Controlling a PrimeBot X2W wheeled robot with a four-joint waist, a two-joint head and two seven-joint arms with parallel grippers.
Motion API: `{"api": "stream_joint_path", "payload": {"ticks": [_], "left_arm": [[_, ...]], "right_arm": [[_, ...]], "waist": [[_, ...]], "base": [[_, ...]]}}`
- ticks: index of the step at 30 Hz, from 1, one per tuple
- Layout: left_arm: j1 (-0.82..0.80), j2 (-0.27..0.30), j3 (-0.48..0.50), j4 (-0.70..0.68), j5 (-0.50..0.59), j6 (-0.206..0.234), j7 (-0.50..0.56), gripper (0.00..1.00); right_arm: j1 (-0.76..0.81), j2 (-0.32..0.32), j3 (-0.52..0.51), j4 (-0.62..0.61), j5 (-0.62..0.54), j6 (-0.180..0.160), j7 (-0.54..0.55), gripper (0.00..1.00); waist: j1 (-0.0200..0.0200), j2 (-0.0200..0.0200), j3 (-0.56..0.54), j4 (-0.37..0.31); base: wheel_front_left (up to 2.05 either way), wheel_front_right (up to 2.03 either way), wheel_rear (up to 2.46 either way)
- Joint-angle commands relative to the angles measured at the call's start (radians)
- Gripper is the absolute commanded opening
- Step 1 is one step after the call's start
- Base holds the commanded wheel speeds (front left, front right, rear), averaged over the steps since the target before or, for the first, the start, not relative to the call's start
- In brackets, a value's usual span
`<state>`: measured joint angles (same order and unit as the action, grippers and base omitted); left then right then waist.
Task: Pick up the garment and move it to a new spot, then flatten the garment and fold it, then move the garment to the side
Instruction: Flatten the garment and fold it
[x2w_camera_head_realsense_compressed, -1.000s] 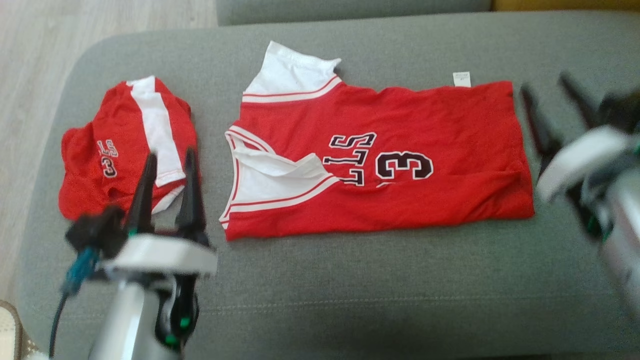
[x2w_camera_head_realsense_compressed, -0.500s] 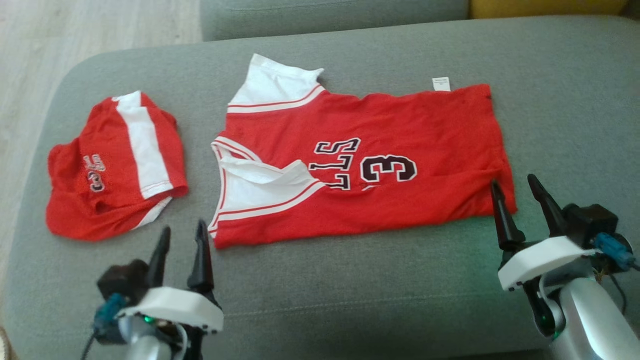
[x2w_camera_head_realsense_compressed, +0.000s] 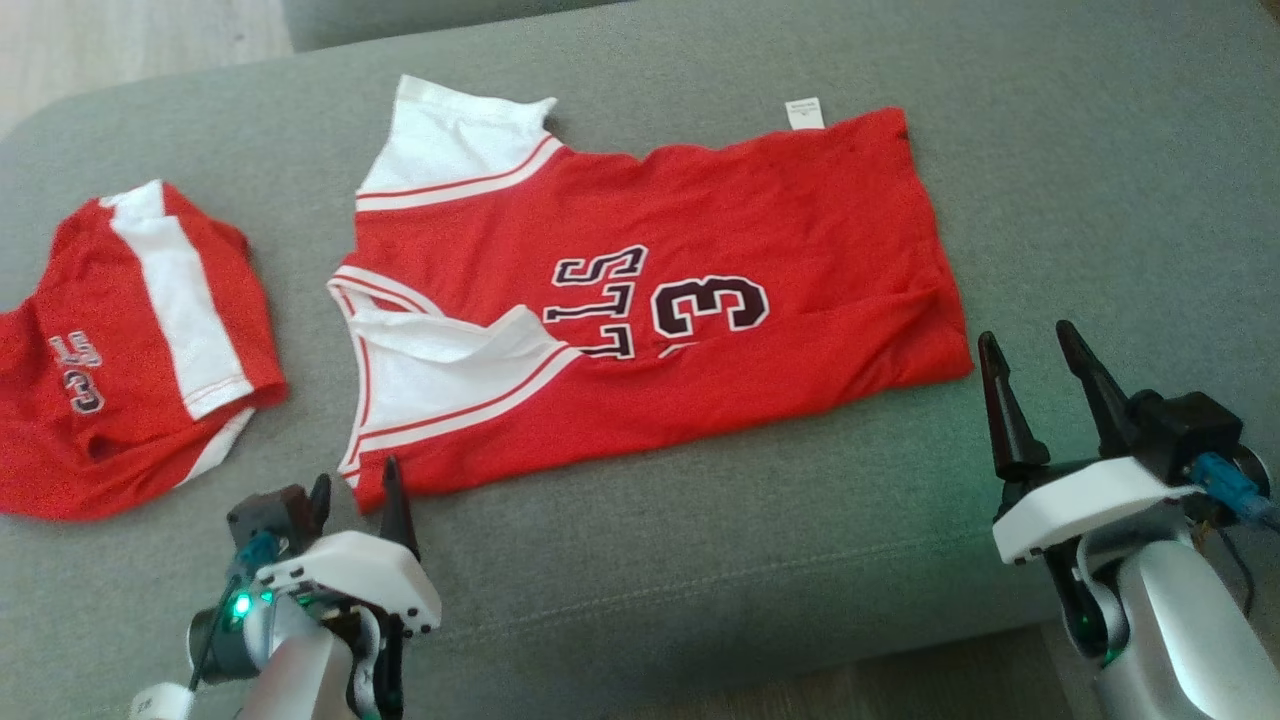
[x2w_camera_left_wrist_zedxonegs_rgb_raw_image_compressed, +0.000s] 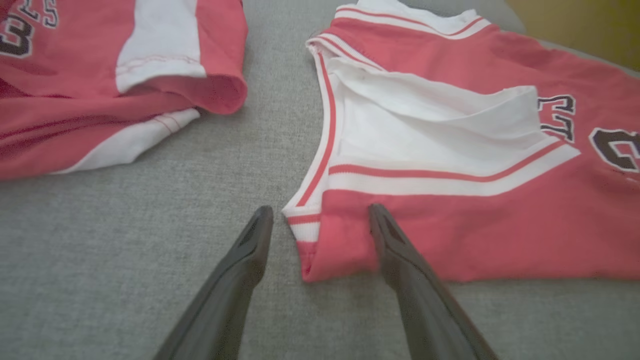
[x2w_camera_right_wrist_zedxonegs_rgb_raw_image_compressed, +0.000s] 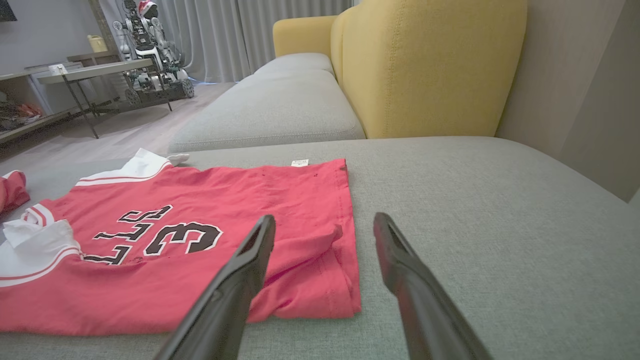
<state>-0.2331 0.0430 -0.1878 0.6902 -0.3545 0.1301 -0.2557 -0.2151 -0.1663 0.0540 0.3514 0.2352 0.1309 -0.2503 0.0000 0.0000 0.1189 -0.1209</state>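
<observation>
Head view: within the last second both arms have drawn in low to the near edge of the jersey (x2w_camera_head_realsense_compressed: 640, 300), which lies flat mid-frame on the sofa (x2w_camera_head_realsense_compressed: 700, 580). The left gripper (x2w_camera_head_realsense_compressed: 356, 480) is at its lower-left corner and the right gripper (x2w_camera_head_realsense_compressed: 1027, 335) is beside its lower-right corner.

Left wrist view: spread fingers (x2w_camera_left_wrist_zedxonegs_rgb_raw_image_compressed: 240, 270) straddle the shoulder corner.

Right wrist view: spread fingers (x2w_camera_right_wrist_zedxonegs_rgb_raw_image_compressed: 235, 285) flank the hem corner. A two-corner pinch looks next.

Bare cushion (x2w_camera_head_realsense_compressed: 1100, 200) right of jersey (x2w_camera_head_realsense_compressed: 700, 250); second red garment (x2w_camera_head_realsense_compressed: 100, 420) blocks left side.
</observation>
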Motion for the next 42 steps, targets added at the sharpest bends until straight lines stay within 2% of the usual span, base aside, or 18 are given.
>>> {"api": "stream_joint_path", "payload": {"ticks": [1, 5, 9, 11, 14, 20, 25, 26, 29, 42], "left_arm": [[-0.050, 0.007, 0.034, 0.007, 0.008, 0.018, -0.006, 1.00], [-0.081, 0.007, 0.037, 0.100, 0.002, 0.031, -0.006, 1.00], [-0.101, 0.007, 0.032, 0.148, -0.010, 0.024, -0.006, 1.00], [-0.111, 0.007, 0.023, 0.161, -0.015, 0.011, -0.006, 0.00], [-0.115, 0.007, 0.014, 0.133, -0.014, -0.008, -0.006, 0.00], [-0.083, 0.007, 0.046, -0.034, 0.022, -0.002, -0.006, 0.00], [-0.045, 0.007, 0.054, -0.160, 0.049, -0.012, -0.006, 0.00], [-0.038, 0.007, 0.047, -0.187, 0.058, -0.017, -0.006, 0.00], [-0.032, 0.007, 0.034, -0.212, 0.065, -0.023, -0.006, 0.00], [-0.046, 0.007, -0.039, -0.234, 0.058, -0.025, -0.006, 0.00]], "right_arm": [[-0.033, -0.007, 0.019, -0.039, -0.008, 0.000, 0.000, 1.00], [-0.037, -0.009, 0.016, -0.044, -0.006, 0.000, 0.001, 1.00], [-0.036, -0.010, 0.013, -0.045, -0.005, 0.000, 0.002, 1.00], [-0.035, -0.010, 0.007, -0.043, -0.006, 0.000, 0.005, 1.00], [-0.033, -0.001, -0.017, -0.019, -0.005, 0.000, 0.027, 1.00], [-0.052, 0.055, -0.095, 0.071, 0.057, 0.000, 0.087, 1.00], [-0.109, 0.097, -0.179, 0.186, 0.171, 0.000, 0.145, 1.00], [-0.139, 0.105, -0.214, 0.244, 0.204, 0.000, 0.163, 1.00], [-0.190, 0.112, -0.262, 0.331, 0.211, 0.000, 0.167, 1.00], [-0.329, 0.116, -0.223, 0.551, 0.249, 0.000, 0.161, 1.00]], "waist": [[0.0000, 0.0000, 0.014, -0.018], [0.0000, 0.0000, 0.021, -0.034], [0.0000, 0.0000, 0.022, -0.040], [0.0000, 0.0000, 0.021, -0.040], [0.0000, 0.0000, 0.019, -0.030], [0.0000, 0.0000, 0.017, 0.006], [0.0000, 0.0000, 0.023, 0.039], [0.0000, 0.0000, 0.027, 0.050], [0.0000, 0.0000, 0.034, 0.064], [0.0000, 0.0000, 0.059, 0.107]], "base": [[0.00, 0.00, 0.00], [0.00, 0.00, 0.00], [0.00, 0.00, 0.00], [0.00, 0.00, 0.00], [0.00, 0.00, 0.00], [0.00, 0.00, 0.00], [0.00, 0.00, 0.00], [0.00, 0.00, 0.00], [0.00, 0.00, 0.00], [0.00, 0.00, 0.00]]}}
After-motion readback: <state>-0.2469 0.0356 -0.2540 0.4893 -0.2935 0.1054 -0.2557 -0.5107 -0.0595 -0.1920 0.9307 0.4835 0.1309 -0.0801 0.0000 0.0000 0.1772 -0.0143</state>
